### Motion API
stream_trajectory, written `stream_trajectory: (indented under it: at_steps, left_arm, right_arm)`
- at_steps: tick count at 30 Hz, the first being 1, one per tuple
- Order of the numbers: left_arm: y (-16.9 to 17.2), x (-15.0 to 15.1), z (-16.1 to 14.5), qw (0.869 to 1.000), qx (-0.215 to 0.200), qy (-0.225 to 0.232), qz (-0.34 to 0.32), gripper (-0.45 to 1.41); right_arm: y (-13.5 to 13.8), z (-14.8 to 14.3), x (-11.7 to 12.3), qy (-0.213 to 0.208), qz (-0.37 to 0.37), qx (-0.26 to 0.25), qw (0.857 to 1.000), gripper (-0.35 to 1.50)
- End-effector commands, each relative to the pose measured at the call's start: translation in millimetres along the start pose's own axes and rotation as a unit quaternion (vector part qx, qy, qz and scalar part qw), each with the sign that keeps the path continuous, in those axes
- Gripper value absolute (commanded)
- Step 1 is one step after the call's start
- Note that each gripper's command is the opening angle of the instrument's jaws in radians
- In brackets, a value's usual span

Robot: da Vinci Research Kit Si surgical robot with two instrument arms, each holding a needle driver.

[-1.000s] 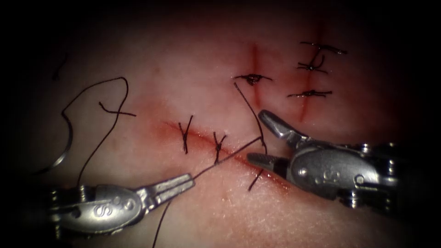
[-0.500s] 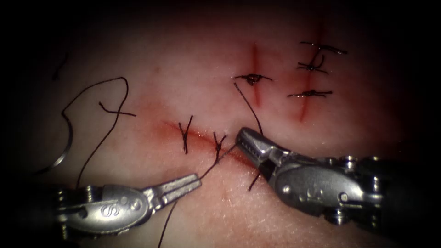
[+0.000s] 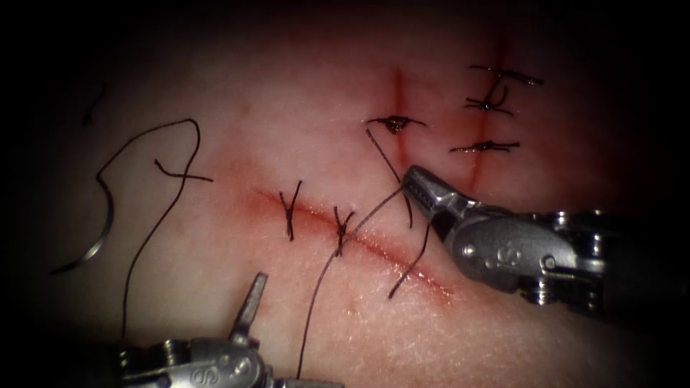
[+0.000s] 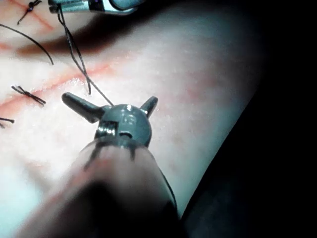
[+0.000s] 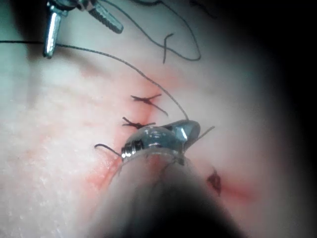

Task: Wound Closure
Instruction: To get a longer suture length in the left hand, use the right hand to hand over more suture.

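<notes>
The right gripper (image 3: pixel 411 179) clamps the thread (image 3: pixel 316 302) beside the cut (image 3: pixel 388 253), the left gripper (image 3: pixel 277 338) gapes empty (needle (image 3: pixel 97 241) lying free, far left), so steady tension seems wise

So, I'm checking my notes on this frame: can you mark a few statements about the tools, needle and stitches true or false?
1. The left end effector is open and holds nothing. True.
2. The right end effector holds the needle. False: it is shut on the thread.
3. The needle lies free on the tissue, left of the long cut. True.
4. The long cut has no stitches. False: two stitches cross it.
</notes>
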Motion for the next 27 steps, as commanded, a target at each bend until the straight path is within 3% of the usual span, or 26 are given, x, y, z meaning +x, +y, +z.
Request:
stream_trajectory:
  at_steps: [1, 5, 10, 11, 12, 14, 15, 21, 26, 27]
  left_arm:
    - [0.7, -0.8, 0.6, 1.0, -0.015, -0.013, -0.014, 0.99]
    - [1.8, -2.5, 1.8, 0.996, -0.07, -0.012, -0.054, 0.93]
    - [1.0, -3.7, 2.9, 0.992, -0.101, -0.001, -0.08, 0.74]
    - [0.7, -4.1, 3.1, 0.991, -0.108, 0.001, -0.083, 0.56]
    - [0.6, -4.1, 3.1, 0.99, -0.112, 0.001, -0.085, 0.49]
    - [0.3, -4.3, 2.9, 0.989, -0.119, 0.003, -0.083, 0.07]
    - [0.1, -4.3, 2.6, 0.989, -0.125, 0.004, -0.082, -0.45]
    - [-1.7, -3.2, 0.1, 0.983, -0.159, 0.079, -0.039, -0.45]
    - [-4.7, -1.7, -0.8, 0.986, -0.123, 0.11, -0.014, -0.45]
    - [-5.7, -1.2, -1.0, 0.987, -0.115, 0.115, -0.005, -0.45]
  right_arm:
    - [-0.2, 0.9, 0.7, 0.001, -0.008, -0.002, 1.0, -0.35]
    - [-0.3, 0.8, 0.8, 0.0, -0.017, -0.003, 1.0, -0.35]
    - [-0.6, 0.7, 0.9, 0.001, -0.027, -0.004, 1.0, -0.35]
    - [-0.6, 0.6, 0.9, 0.001, -0.03, -0.004, 1.0, -0.35]
    - [-0.6, 0.6, 0.9, 0.001, -0.03, -0.004, 1.0, -0.35]
    - [-0.7, 0.6, 0.8, 0.002, -0.03, -0.004, 1.0, -0.35]
    - [-0.7, 0.6, 0.9, 0.002, -0.03, -0.004, 1.0, -0.35]
    - [-0.9, 0.4, 0.7, 0.003, -0.034, -0.004, 0.999, -0.35]
    - [-1.0, -1.4, 0.4, 0.013, -0.011, 0.008, 1.0, -0.35]
    - [-1.0, -2.4, 0.4, 0.018, 0.029, 0.016, 0.999, 0.19]
